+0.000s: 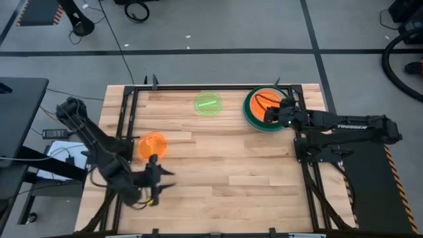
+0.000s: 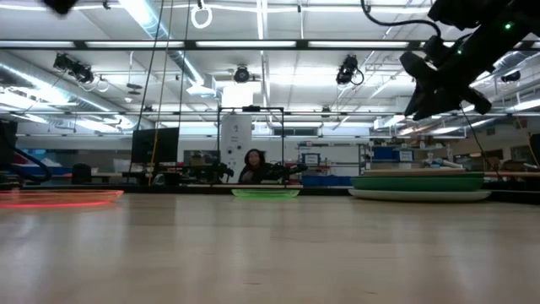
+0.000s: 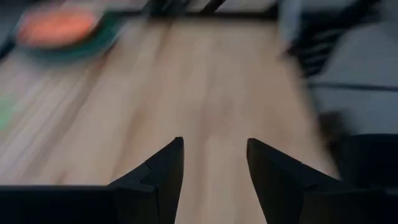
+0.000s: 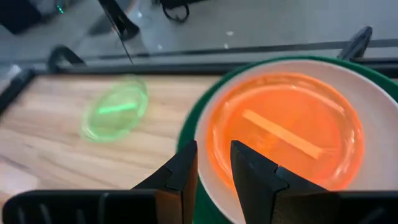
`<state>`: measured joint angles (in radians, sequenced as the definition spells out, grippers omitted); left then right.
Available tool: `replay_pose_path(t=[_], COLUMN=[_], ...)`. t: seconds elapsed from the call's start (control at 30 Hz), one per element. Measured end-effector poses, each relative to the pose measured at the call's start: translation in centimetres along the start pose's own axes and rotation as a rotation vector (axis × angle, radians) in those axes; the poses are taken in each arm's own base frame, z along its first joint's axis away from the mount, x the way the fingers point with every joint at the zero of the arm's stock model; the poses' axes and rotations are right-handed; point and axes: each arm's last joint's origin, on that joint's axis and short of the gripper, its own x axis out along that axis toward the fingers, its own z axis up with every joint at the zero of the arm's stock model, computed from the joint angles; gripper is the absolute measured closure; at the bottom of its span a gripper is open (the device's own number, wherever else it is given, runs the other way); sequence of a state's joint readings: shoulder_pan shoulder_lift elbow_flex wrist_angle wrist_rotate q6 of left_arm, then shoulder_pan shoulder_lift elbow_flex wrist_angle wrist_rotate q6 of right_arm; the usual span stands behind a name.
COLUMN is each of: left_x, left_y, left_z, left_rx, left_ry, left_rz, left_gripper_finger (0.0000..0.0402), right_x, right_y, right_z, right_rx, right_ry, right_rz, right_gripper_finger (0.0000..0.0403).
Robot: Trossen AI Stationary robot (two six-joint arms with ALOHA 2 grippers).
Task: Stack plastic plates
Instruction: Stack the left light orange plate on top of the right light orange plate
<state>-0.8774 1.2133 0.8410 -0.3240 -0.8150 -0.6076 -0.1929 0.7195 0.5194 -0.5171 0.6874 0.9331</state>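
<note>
A stack stands at the table's far right: a dark green plate (image 1: 251,118) lowest in the high view, a beige plate (image 4: 373,112) on it, and a red-orange plate (image 4: 286,134) on top. In the low view a pale plate (image 2: 419,195) lies under the green one. A small neon-green plate (image 1: 208,104) lies flat near the far edge. A small translucent orange plate (image 1: 153,145) lies flat at the left. My right gripper (image 4: 213,155) hangs open above the stack's near rim, clear of it (image 2: 419,105). My left gripper (image 1: 166,173) is open over bare wood, on the near side of the small orange plate.
Black frame rails (image 1: 125,119) run along the table's left, right and far edges. Bare wood (image 1: 225,165) fills the middle and near part of the table. A person (image 2: 252,165) sits far off in the room behind the table.
</note>
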Motion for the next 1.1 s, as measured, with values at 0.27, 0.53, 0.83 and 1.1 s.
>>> replay_pose_path(t=[0.27,0.53,0.83,1.1], left_x=[1.1,3.4,7.1,8.5], left_y=[4.9,7.8,9.0,10.1], left_z=[-5.1,-7.9,-9.3,-10.1], left_rx=[-0.268,-0.381,-0.364,-0.392], left_ry=[0.267,0.341,0.367,0.412], left_rz=[0.458,0.571,0.623,0.723], left_gripper_finger=[0.022,0.0172,0.0162,0.0186], right_x=[1.3,2.1,1.9,1.6], right_y=[0.6,1.6,2.8,2.9], right_z=[-1.7,-3.0,-3.7,-4.1], right_rx=[-0.108,-0.161,-0.196,-0.214], right_ry=[0.084,0.117,0.12,0.152], right_rz=[-0.064,-0.066,0.014,0.04], right_gripper_finger=[0.0297,0.0297,0.0297,0.0297])
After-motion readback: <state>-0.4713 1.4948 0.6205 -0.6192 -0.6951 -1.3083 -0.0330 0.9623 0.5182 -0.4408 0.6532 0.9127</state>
